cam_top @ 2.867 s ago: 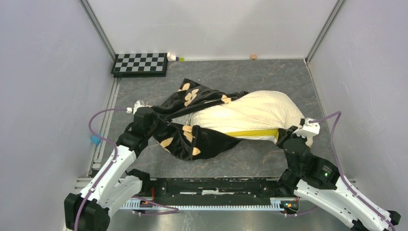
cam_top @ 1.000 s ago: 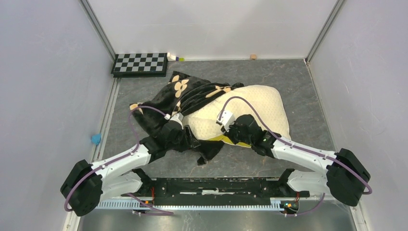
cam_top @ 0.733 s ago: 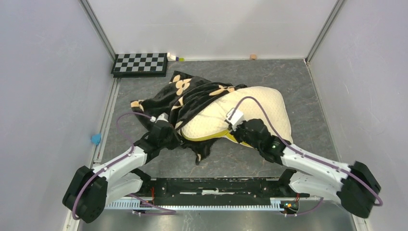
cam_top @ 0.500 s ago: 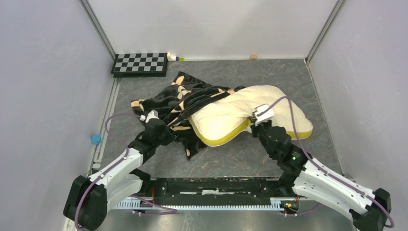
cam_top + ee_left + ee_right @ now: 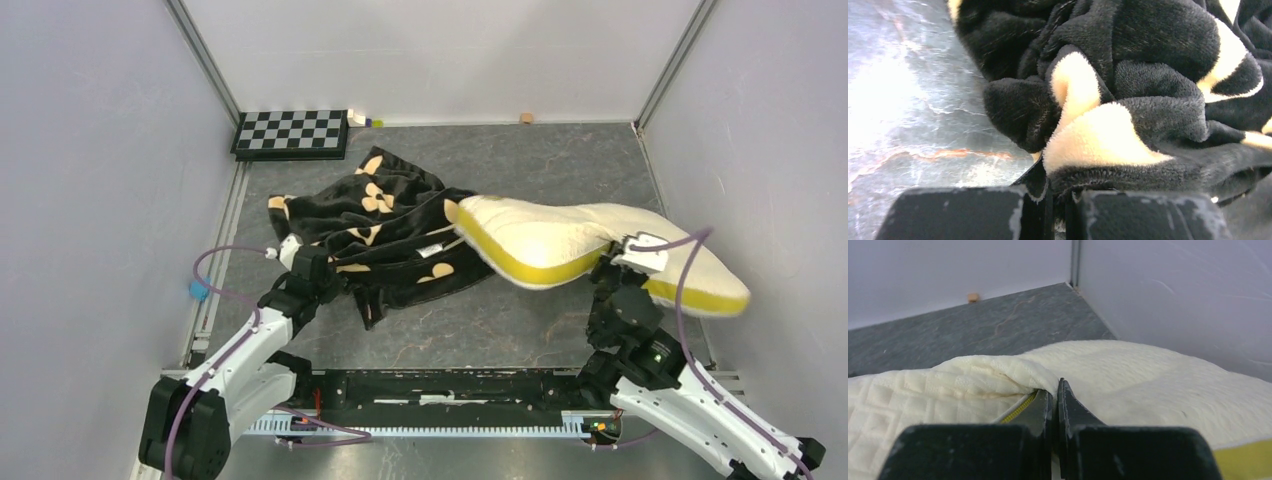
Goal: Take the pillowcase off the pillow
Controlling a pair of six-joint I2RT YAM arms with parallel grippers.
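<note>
The black plush pillowcase (image 5: 385, 225) with tan flowers lies crumpled left of centre, free of the pillow. My left gripper (image 5: 320, 272) is shut on its near-left edge; the left wrist view shows the plush fabric (image 5: 1128, 100) pinched between the fingers (image 5: 1035, 180). The cream quilted pillow (image 5: 560, 238) with olive-yellow trim hangs lifted at the right, stretching to the right wall. My right gripper (image 5: 622, 268) is shut on the pillow's edge; the right wrist view shows the quilted cloth (image 5: 988, 377) clamped at the fingertips (image 5: 1068, 400).
A black-and-white checkerboard (image 5: 292, 132) lies at the back left, with a small white and green object (image 5: 362, 120) beside it. A small tan block (image 5: 526, 118) sits at the back wall. Grey walls (image 5: 760, 150) enclose the table. A blue clip (image 5: 198, 291) sits at the left rail.
My right gripper has pulled the pillow out to the right and lifted it. My left gripper has held the pillowcase and drawn back left. The pillow has come fully out of the case.
</note>
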